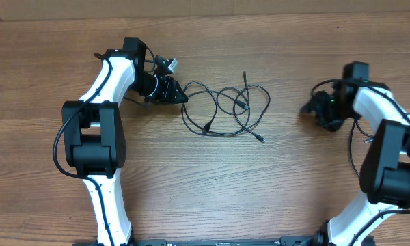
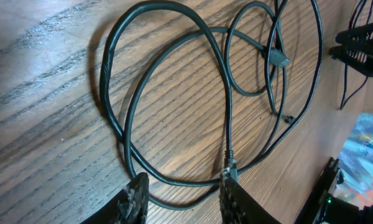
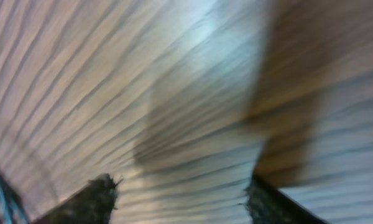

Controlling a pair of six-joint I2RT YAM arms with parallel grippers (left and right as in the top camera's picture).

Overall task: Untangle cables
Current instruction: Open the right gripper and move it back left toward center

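The cables (image 1: 236, 106) are thin black cords lying in loose overlapping loops at the middle of the wooden table, with small plug ends (image 1: 206, 128) sticking out. My left gripper (image 1: 180, 93) sits at the left end of the loops. In the left wrist view its fingers (image 2: 137, 199) stand apart, low over the wood, with two strands of cable (image 2: 228, 118) running between them and a metallic plug tip by the right finger. My right gripper (image 1: 307, 109) hovers to the right of the cables, clear of them. The blurred right wrist view shows this gripper (image 3: 180, 196) open over bare wood.
The table's far edge (image 1: 205, 15) runs along the top of the overhead view. Both arm bases stand at the near edge, left (image 1: 106, 225) and right (image 1: 355, 229). Thicker black arm wires (image 1: 352, 147) hang beside the right arm.
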